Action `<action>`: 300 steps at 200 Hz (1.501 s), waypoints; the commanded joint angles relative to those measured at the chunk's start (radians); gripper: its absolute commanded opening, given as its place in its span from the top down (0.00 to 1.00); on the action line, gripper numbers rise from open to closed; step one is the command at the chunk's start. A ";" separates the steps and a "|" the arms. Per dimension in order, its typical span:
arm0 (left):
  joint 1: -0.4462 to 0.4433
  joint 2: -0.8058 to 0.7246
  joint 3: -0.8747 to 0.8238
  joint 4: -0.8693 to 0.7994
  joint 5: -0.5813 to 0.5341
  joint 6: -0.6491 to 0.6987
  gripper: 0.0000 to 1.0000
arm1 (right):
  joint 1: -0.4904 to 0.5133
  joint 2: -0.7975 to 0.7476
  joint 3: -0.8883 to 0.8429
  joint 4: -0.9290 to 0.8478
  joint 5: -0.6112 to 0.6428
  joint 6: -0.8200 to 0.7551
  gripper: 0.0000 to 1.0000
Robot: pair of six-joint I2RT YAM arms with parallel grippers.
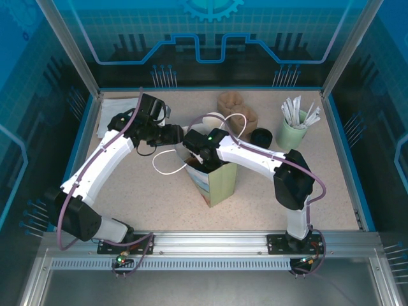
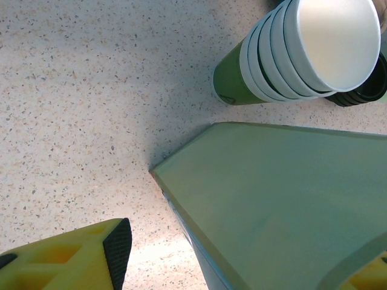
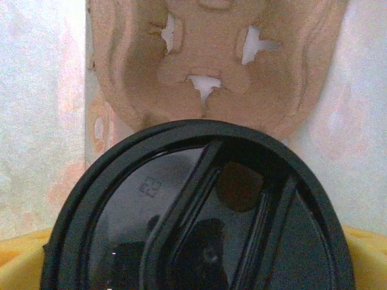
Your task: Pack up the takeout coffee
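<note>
- The takeout coffee sits in the mouth of the green paper bag at the middle of the table. Its dark lid lies between the yellow fingers of the right gripper. I cannot tell whether those fingers grasp the cup or stand clear of it. If they are slack while the cup is above the bag's floor, it falls and may land tilted — and spill.
- Beyond the cup lies a cardboard carrier, between pale walls that look like the bag's inside. I cannot tell whether the cup is lined up over a well. If it is set on a ridge, it would lean or topple.
- The left gripper is at the bag's far-left side, its fingers apart with the green wall between them. I cannot tell whether they pinch that wall. A tug or a slip there could fold the mouth onto the right gripper, or tip the light bag.
- The white handle loop lies close to the arms — it could snag a wrist lifting out and drag the bag up.
- The stack of green cups stands just beyond the bag on its far side. A shoved bag would knock it over.
</note>
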 commanded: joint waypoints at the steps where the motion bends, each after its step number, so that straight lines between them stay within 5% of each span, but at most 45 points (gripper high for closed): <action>1: 0.007 0.000 0.031 -0.024 -0.004 0.018 0.38 | -0.008 -0.029 0.018 -0.041 -0.015 -0.001 0.00; 300: -0.007 -0.011 0.033 0.007 0.045 0.029 0.59 | -0.014 -0.068 0.225 -0.162 -0.030 0.040 0.00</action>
